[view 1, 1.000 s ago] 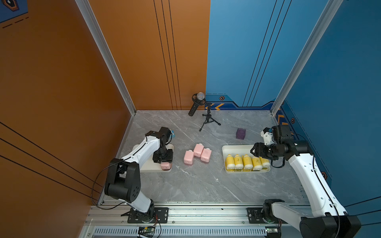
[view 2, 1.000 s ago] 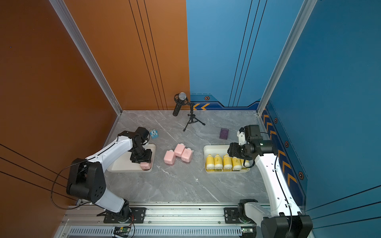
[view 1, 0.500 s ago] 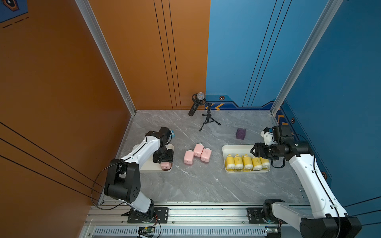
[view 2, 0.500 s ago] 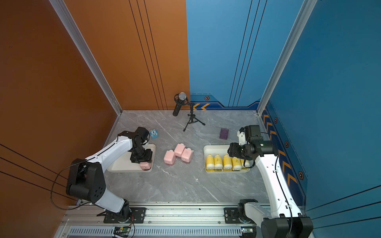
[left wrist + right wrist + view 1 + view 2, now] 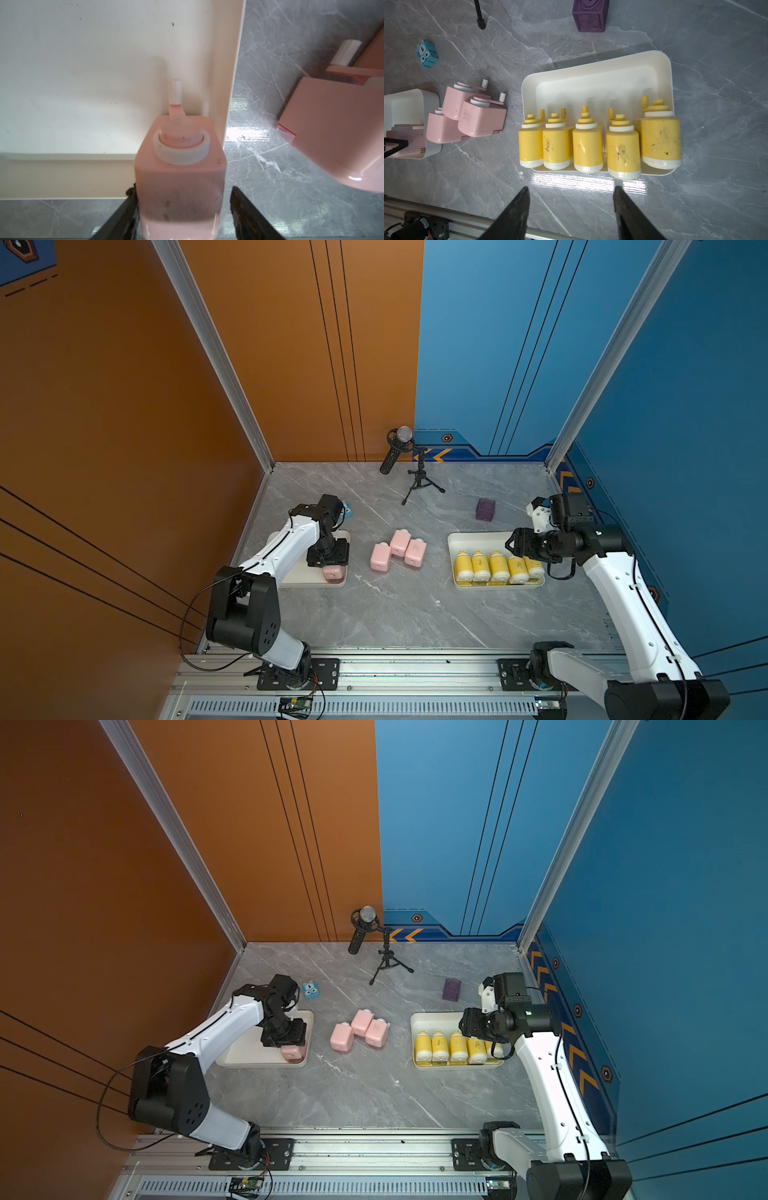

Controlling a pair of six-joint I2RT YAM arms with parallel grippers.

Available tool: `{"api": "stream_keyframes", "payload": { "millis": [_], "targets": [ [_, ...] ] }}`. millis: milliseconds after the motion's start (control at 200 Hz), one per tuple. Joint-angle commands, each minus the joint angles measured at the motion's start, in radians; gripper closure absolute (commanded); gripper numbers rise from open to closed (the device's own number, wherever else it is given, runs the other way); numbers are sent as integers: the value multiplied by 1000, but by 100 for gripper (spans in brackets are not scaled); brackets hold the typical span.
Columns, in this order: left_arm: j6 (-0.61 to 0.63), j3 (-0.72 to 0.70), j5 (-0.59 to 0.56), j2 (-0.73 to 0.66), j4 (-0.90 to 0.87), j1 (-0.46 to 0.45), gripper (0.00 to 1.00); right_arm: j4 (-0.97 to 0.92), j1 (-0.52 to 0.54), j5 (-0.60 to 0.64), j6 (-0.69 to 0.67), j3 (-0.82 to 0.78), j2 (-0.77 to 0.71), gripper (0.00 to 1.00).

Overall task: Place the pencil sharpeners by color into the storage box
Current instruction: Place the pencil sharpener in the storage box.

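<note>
**Release of a pink sharpener [image 5: 178, 166] into the left box [image 5: 235, 62].** The sharpener is set in a corner of the box, close beside two of its walls. The left fingers [image 5: 124, 218] are parted around it: one is seen against its side and the other just clear of it, so it is judged not to be clamped. The fingers are best opened wider and lifted straight up, so that the sharpener is neither dragged nor tipped against the wall. Three pink sharpeners [image 5: 398, 551] lie clustered on the desk [image 5: 415, 614] between the boxes and are left to be fetched. Five yellow sharpeners [image 5: 498, 568] are rowed in the right box [image 5: 478, 540], near which the right fingers [image 5: 516, 214] are held apart and empty.
</note>
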Motion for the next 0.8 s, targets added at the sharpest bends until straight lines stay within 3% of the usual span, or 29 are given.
{"api": "stream_keyframes", "payload": {
  "millis": [0, 796],
  "targets": [
    [-6, 15, -5, -36, -6, 12, 32, 11, -6, -18, -13, 7, -16, 35],
    [-19, 28, -10, -32, -6, 18, 31, 8, -6, -26, -21, 24, -5, 35]
  ]
}}
